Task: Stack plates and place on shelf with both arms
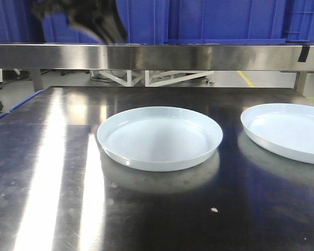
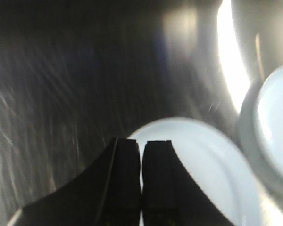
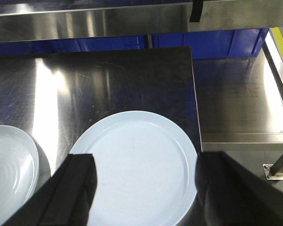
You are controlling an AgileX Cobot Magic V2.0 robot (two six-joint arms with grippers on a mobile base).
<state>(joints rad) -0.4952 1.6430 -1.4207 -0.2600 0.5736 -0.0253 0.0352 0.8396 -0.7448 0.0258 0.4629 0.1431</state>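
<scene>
The steel table (image 1: 52,183) is the largest thing: a dark, brushed, scratched sheet that mirrors the room lights in long white streaks. Along the table's far side and above it runs a polished steel shelf (image 1: 199,56), and on the shelf stand smooth blue plastic crates (image 1: 225,21).

Two round, shallow, glossy plates of pale bluish white lie flat on the table, near each other but apart. The central plate (image 1: 159,137) sits about mid-table, with a low upturned rim and faint rings inside. The edge plate (image 1: 288,130) lies by the table's right edge.

High over the table's far left corner, in front of the crates, a black arm (image 1: 89,18) shows only as a blur.

The left gripper (image 2: 141,179) points down at the table over one plate's rim. Its two flat black fingers (image 2: 125,179) are pressed together with a thin slit between them, holding nothing.

The right gripper (image 3: 146,160) hangs above the edge plate, its fingers (image 3: 70,188) spread wide to either side, empty.

A pale crumb (image 1: 214,209) lies on the table in front of the plates.
</scene>
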